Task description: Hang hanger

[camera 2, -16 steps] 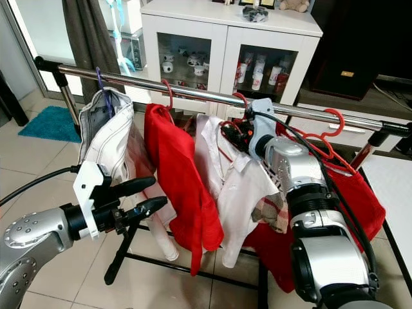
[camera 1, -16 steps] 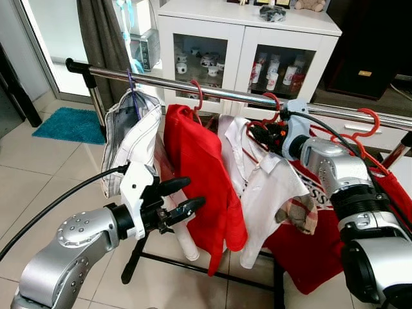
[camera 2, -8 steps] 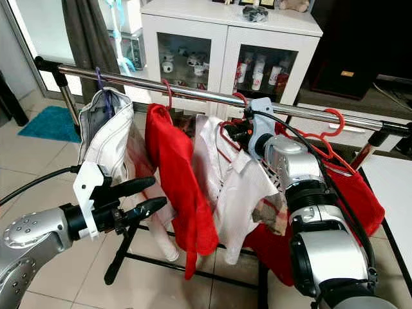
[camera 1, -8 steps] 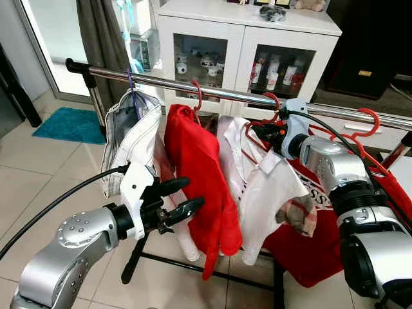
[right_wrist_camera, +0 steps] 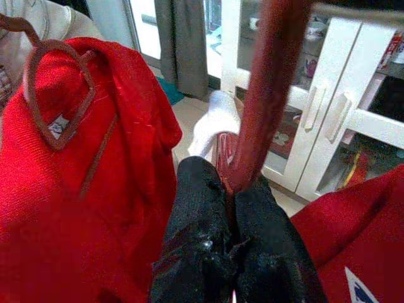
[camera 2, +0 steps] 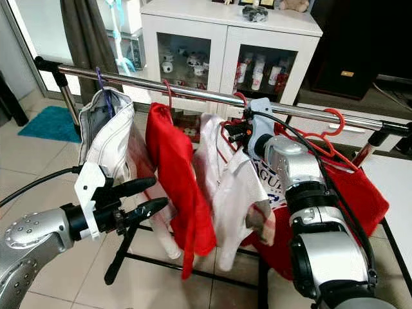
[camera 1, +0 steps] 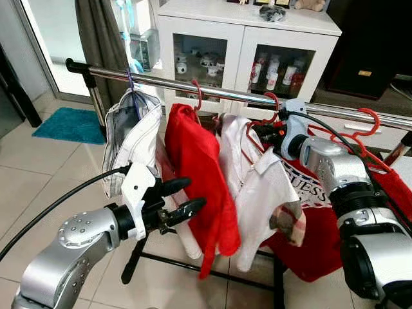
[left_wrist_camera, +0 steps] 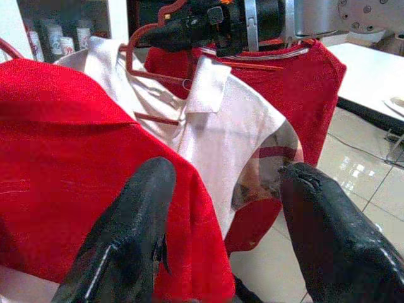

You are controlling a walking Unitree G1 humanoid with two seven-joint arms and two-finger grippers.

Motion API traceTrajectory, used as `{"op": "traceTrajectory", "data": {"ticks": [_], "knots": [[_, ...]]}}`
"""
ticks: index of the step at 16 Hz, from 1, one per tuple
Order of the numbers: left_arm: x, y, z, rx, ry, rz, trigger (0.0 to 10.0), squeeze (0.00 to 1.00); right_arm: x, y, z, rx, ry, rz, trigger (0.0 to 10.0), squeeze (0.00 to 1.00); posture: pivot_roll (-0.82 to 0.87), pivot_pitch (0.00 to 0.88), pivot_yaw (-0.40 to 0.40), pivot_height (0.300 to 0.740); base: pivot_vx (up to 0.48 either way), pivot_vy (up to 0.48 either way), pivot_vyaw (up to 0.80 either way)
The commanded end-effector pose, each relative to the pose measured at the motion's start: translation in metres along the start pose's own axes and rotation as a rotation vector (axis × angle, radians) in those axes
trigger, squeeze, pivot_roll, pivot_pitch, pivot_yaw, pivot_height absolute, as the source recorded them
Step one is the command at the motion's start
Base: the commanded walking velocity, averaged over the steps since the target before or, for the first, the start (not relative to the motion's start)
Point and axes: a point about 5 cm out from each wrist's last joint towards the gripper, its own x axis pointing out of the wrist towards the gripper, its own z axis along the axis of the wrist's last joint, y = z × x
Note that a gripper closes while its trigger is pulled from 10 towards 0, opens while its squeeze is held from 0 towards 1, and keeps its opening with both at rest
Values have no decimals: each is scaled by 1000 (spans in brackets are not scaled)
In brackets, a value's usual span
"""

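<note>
Two grippers | right gripper (right_wrist_camera: 230,252) pinches red hanger (right_wrist_camera: 268,95) neck, hook over rail (camera 1: 219,93), steadying white shirt (camera 1: 257,193) | left gripper (camera 1: 183,197) fingers spread, waiting beside red shirt (camera 1: 196,161)

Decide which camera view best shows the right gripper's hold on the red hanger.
The right wrist view: the right gripper is shut on the red hanger, whose stem runs up from its fingertips. The eye views show the gripper below the rail; the left wrist view shows it from afar.
</note>
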Motion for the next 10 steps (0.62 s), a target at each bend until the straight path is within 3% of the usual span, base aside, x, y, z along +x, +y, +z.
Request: {"op": "traceTrajectory", "data": {"ticks": [1, 4, 7, 10], "knots": [[2, 2, -1, 23, 18, 20, 10000, 0, -3, 0, 2, 4, -21, 5, 0, 0, -91, 0, -25, 740, 0, 0, 0], [9, 18, -1, 55, 26, 165, 10000, 0, -14, -2, 14, 2, -119, -34, 0, 0, -92, 0, -34, 740, 0, 0, 0], [12, 21, 1, 49, 10, 226, 10000, 0, -29, -1, 21, 9, -179, -72, 0, 0, -88, 0, -33, 740, 0, 0, 0], [19, 23, -3, 91, -4, 312, 10000, 0, -45, 13, 13, -1, -191, -98, 0, 0, -96, 0, -27, 740, 0, 0, 0]]}}
